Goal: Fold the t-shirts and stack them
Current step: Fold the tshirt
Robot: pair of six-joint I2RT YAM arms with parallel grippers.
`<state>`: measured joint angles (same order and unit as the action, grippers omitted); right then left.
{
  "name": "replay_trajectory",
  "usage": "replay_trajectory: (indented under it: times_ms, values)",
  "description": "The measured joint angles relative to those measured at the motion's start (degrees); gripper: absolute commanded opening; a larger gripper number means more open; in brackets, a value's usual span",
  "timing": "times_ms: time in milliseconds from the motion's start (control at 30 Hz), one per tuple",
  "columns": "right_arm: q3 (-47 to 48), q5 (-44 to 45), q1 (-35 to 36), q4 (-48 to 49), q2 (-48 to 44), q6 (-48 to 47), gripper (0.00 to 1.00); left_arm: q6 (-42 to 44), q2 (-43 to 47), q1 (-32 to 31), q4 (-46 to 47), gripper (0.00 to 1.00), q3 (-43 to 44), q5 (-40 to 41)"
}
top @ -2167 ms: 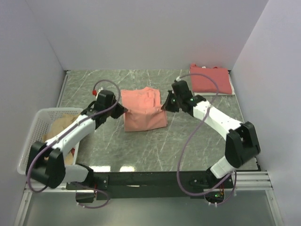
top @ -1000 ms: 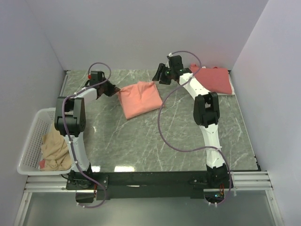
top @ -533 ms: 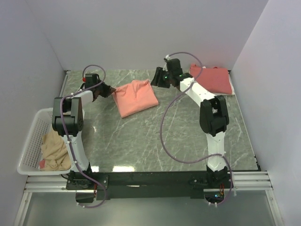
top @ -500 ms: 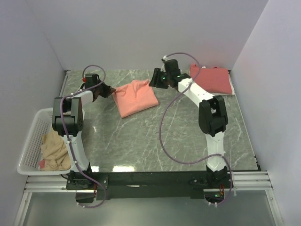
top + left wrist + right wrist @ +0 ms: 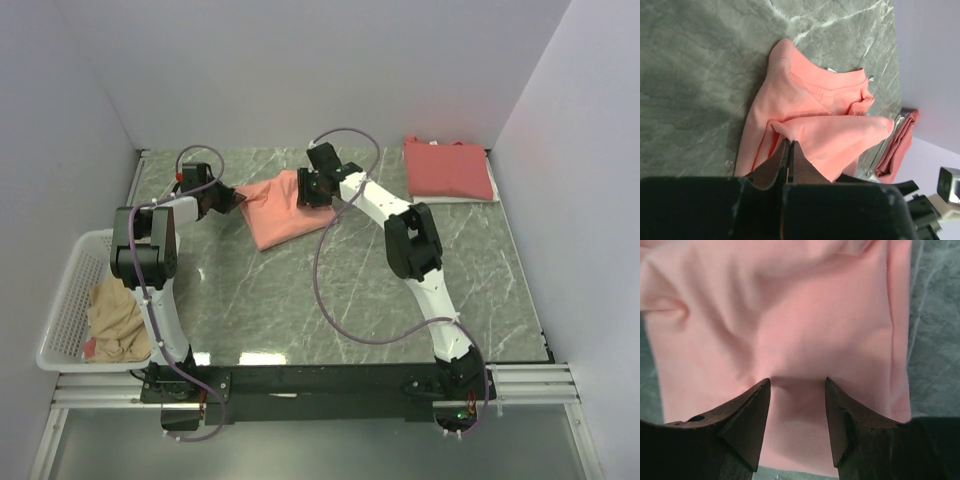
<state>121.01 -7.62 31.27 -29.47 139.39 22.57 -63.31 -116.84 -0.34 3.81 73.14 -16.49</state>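
**Operator:** What's in the basket?

**Spotter:** Your white mesh basket [image 5: 60,300] sits at the near left. A crumpled beige garment [image 5: 115,315] lies heaped in it, with a scrap of red [image 5: 90,347] showing at its near end. I can't tell you whether that heap is one piece or several.

**Operator:** And the surface, the room?

**Spotter:** You're working on a green marbled desk [image 5: 330,290] with pale veins, closed in by plain white walls [image 5: 300,70] at the back and on both sides. At the far right corner a folded red t-shirt [image 5: 447,168] lies flat, with a white edge showing beneath it on its near side.

**Operator:** Where's the shirt I'm handling?

**Spotter:** The salmon t-shirt [image 5: 275,208] is on the desk toward the far side, left of centre, partly folded and tilted, well apart from the red one.

**Operator:** Grippers?

**Spotter:** Your left gripper [image 5: 789,145] is at the shirt's left edge. Its fingers are pressed together on a raised fold of the salmon cloth, and the neckline lies just beyond. Your right gripper [image 5: 797,382] is over the shirt's right part. Its fingers stand apart, gripping nothing, with both tips down on the fabric, which puckers slightly between them. From above, both arms reach far out and the shirt lies between the two grippers.
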Motion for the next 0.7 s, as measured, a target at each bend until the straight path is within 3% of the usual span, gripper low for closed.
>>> replay_trajectory:
  times_ms: [100, 467, 567, 700]
  values:
    - [4.4, 3.4, 0.7, -4.9, 2.5, -0.3, 0.57, -0.4, 0.0, 0.0, 0.0, 0.01, -0.2, 0.0]
    - [6.5, 11.8, 4.7, -14.9, 3.5, -3.3, 0.59, -1.0, 0.1, 0.0, 0.8, 0.01, -3.3, -0.2]
    - [3.0, 13.7, 5.6, -13.2, 1.8, -4.0, 0.59, -1.1, 0.7, 0.0, 0.9, 0.01, -4.8, -0.3]
    - [-9.1, 14.3, 6.7, -8.3, -4.9, -3.5, 0.59, -1.4, 3.9, -0.2, 1.0, 0.01, -8.4, -0.3]
